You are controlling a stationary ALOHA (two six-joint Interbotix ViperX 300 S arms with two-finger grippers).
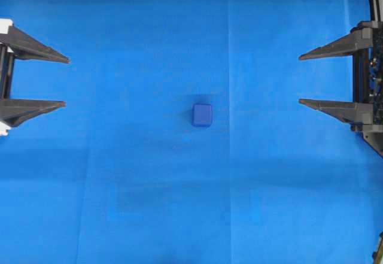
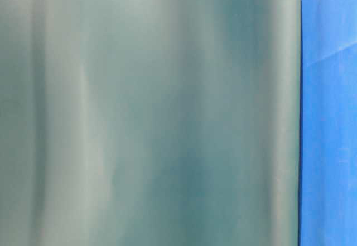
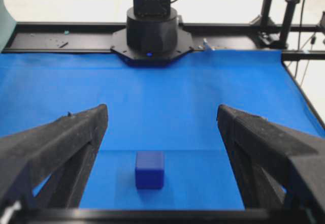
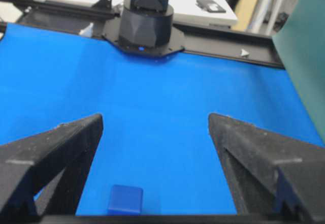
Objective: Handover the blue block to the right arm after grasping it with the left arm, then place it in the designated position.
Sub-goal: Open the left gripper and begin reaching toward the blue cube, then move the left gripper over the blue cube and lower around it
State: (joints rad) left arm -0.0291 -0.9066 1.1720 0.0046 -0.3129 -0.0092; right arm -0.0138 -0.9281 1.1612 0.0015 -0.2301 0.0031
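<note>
I see the blue cloth (image 1: 119, 186) spread flat. Left gripper (image 1: 64, 82) and right gripper (image 1: 300, 78) stand spread wide, holding nothing. The blue block (image 1: 202, 115) sits mid-table, well apart from both. Risk: the rounded corners could slip an off-centre pinch.

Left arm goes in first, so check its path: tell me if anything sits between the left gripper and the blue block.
Nothing visible does. Only bare blue cloth lies between the open left gripper and the blue block; the left wrist view shows the same.

Bright even light, table-level view blurred
</note>
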